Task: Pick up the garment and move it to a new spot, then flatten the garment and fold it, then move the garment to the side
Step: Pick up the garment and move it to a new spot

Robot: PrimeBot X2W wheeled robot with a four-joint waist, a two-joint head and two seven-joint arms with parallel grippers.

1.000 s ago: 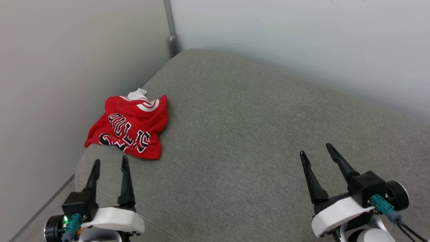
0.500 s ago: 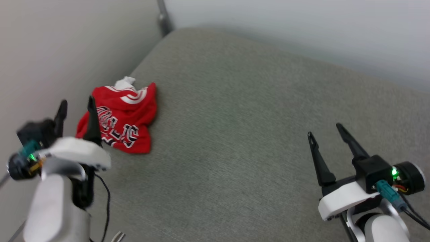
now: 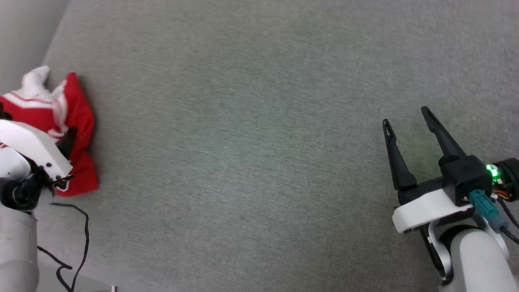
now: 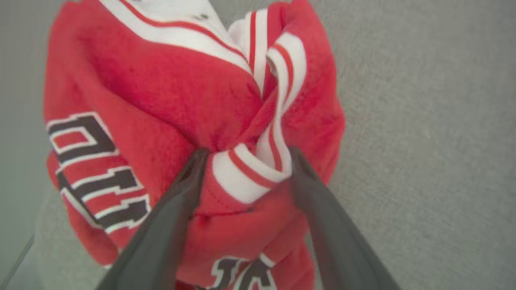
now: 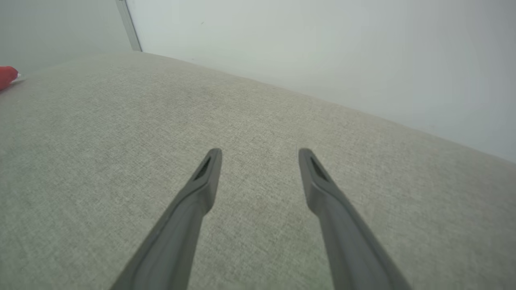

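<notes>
The garment (image 3: pixel 79 107) is a crumpled red jersey with white striped trim and black lettering, lying at the far left of a grey cushion (image 3: pixel 251 170). My left gripper (image 4: pixel 246 155) is down on it. Its two dark fingers stand open on either side of a raised fold of the striped trim (image 4: pixel 258 169), pressing into the fabric. In the head view its white wrist housing (image 3: pixel 28 144) covers part of the garment. My right gripper (image 3: pixel 405 115) hovers open and empty over bare cushion at the right. A red tip of the garment (image 5: pixel 6 76) shows at the left edge of the right wrist view.
A pale wall (image 3: pixel 20 24) runs close along the garment's left side. Another wall (image 5: pixel 322 52) and a metal corner post (image 5: pixel 129 24) bound the cushion's far side. A loose black cable (image 3: pixel 83 227) hangs by the left arm, near the cushion's front edge.
The head camera has tilted down and shifted. My left arm has reached forward from the front edge onto the garment, its fingers now straddling a fold. The right gripper has stayed open.
</notes>
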